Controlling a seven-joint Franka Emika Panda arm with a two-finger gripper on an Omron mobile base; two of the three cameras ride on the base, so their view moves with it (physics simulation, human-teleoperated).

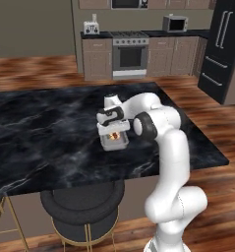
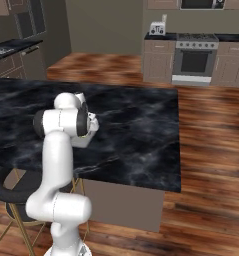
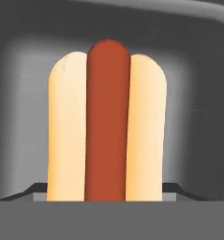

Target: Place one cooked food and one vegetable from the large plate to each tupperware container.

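Note:
My gripper [image 1: 114, 130] hangs low over a pale tupperware container [image 1: 114, 144] on the black marble island [image 1: 45, 133]. A hot dog [image 3: 106, 122], a red sausage in a tan bun, sits between my fingers, which press against both sides of the bun. The hand view shows the container's grey walls [image 3: 197, 108] all around it, so the hot dog is inside the tub. An orange glint of it [image 1: 115, 134] shows under the hand. The large plate and the other container are out of view.
The island's front edge [image 1: 89, 184] runs just before my base, with dark round stools [image 1: 82, 206] under it. A stove [image 1: 130, 49], a microwave [image 1: 174, 22] and a black fridge [image 1: 222, 44] stand along the far wall across wooden floor.

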